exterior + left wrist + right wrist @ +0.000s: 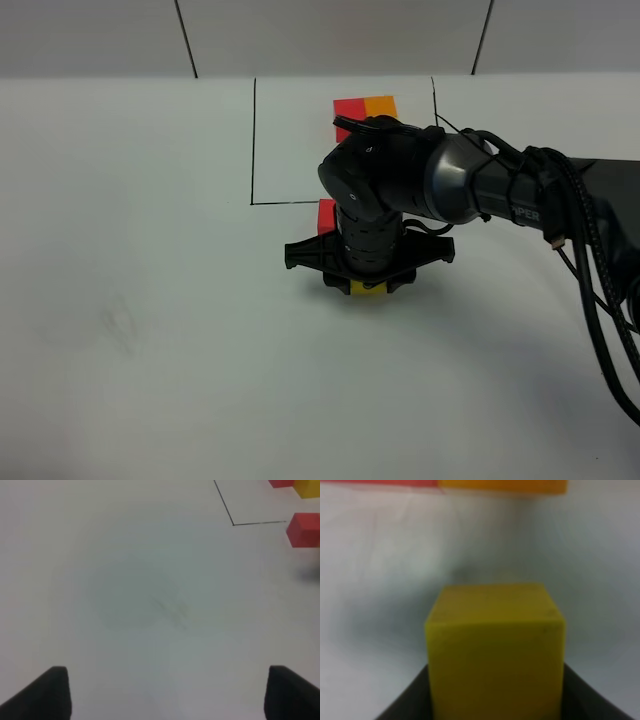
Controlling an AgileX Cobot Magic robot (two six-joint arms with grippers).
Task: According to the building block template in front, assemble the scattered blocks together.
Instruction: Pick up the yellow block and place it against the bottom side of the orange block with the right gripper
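The building block template sits inside the thin black drawn rectangle (254,140). Its red (348,107) and orange (381,104) cubes show; my right arm hides the rest of it. My right gripper (367,282) points down just in front of the frame and is shut on the loose yellow cube (367,289) (495,650). The loose red cube (326,215) (303,529) stands by the frame's front line. A red edge (380,482) and an orange edge (505,485) lie side by side beyond the yellow cube. My left gripper (167,695) is open and empty over bare table.
The white table (150,320) stretches to the left and front. My right arm and its cables (580,260) cross from the right edge. The template's red (280,482) and yellow (307,489) cubes and the frame corner (233,524) show in the left wrist view.
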